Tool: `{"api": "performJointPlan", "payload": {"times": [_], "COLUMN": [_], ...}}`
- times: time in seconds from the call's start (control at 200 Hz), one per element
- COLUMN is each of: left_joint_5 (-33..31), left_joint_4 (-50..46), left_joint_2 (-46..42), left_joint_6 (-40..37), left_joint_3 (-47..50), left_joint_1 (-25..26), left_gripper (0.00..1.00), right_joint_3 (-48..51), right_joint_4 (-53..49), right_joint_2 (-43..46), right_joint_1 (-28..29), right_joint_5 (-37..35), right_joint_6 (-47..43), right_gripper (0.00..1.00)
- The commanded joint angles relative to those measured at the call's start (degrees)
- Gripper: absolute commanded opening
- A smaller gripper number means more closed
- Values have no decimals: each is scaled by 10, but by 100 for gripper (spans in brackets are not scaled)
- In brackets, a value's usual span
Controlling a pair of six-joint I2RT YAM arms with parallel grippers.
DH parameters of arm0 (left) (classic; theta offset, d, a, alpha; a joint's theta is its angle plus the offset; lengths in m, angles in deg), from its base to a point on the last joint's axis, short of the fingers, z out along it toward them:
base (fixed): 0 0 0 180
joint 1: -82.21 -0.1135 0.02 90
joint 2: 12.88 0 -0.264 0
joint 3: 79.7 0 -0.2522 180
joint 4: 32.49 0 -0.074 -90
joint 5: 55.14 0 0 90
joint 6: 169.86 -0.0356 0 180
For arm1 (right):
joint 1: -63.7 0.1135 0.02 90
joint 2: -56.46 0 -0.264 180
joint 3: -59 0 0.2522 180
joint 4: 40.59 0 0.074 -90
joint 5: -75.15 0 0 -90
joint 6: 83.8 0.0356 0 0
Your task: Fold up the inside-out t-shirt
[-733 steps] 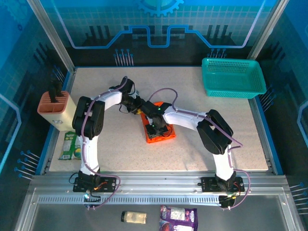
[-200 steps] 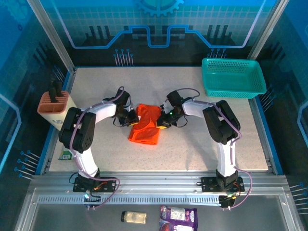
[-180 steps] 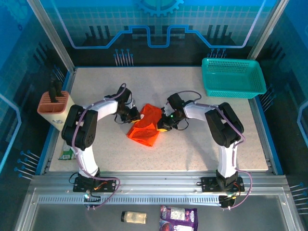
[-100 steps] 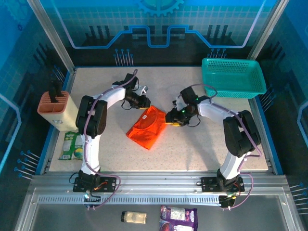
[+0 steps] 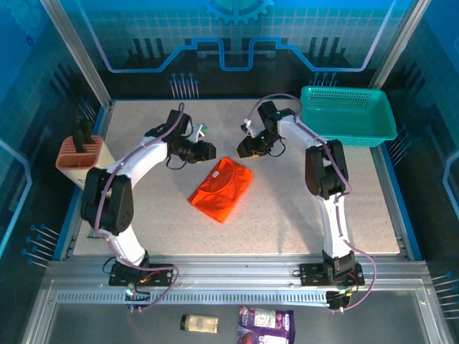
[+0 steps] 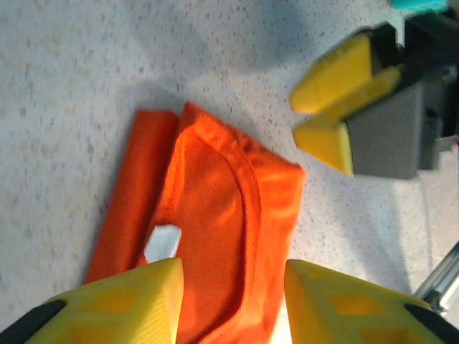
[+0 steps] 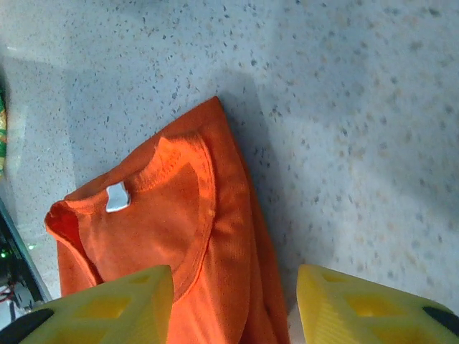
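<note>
The bright orange t-shirt [image 5: 221, 188] lies folded into a small oblong on the table's middle, collar and white label [image 6: 163, 242] facing up. My left gripper [image 5: 207, 150] hovers just beyond its far left end, open, with nothing between its yellow fingers [image 6: 122, 301]. My right gripper [image 5: 244, 147] hangs beyond the shirt's far right corner, also open and holding nothing. The left wrist view shows the shirt [image 6: 215, 208] below the left gripper [image 6: 233, 294], and the right gripper [image 6: 337, 107] beside it. The right wrist view has the collar [image 7: 179, 208] under the right gripper [image 7: 233, 304].
A teal mesh basket [image 5: 348, 115] stands at the far right corner. A tan holder with a pink top [image 5: 82, 161] sits at the left edge. A small jar and a purple packet lie in front of the rail below the table.
Both grippers have let go of the shirt and pulled back toward the far side. The shirt now lies flat and folded, lying still since half a second ago.
</note>
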Motion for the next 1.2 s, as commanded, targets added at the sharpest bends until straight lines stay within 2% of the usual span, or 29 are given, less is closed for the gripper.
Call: {"api": "performJointPlan", "payload": {"times": [0.0, 0.15, 0.275, 0.395, 0.53, 0.735, 0.826, 0.951, 1.106, 1.196], "left_joint_5": [-8, -28, -42, -47, -62, -48, -28, 1, 9, 14], "left_joint_4": [17, 36, 43, 41, 25, 35, 62, 100, 109, 113], "left_joint_2": [-37, -74, -83, -86, -81, -70, -62, -49, -29, -21], "left_joint_6": [63, 100, 115, 120, 121, 144, 163, 188, 195, 197], "left_joint_3": [65, 120, 139, 145, 138, 147, 161, 177, 183, 187], "left_joint_1": [-2, 2, 12, 13, 13, 13, 13, 21, 37, 44], "left_gripper": [43, 43, 43, 43, 43, 44, 45, 46, 48, 49], "right_joint_3": [-52, -59, -28, 41, 146, 336, 407, 494, 555, 560], "right_joint_4": [-90, -92, -64, -13, 59, 170, 202, 255, 288, 288], "right_joint_2": [-49, -67, -57, -20, 50, 160, 206, 258, 309, 324], "right_joint_1": [23, 37, 37, 28, -1, -53, -59, -59, -53, -52], "right_joint_5": [51, 30, 0, -44, -71, -89, -107, -98, -102, -100], "right_joint_6": [-64, -50, -8, 50, 121, 219, 253, 307, 348, 351], "right_gripper": [49, 43, 29, 12, 4, 3, 3, 5, 9, 18]}}
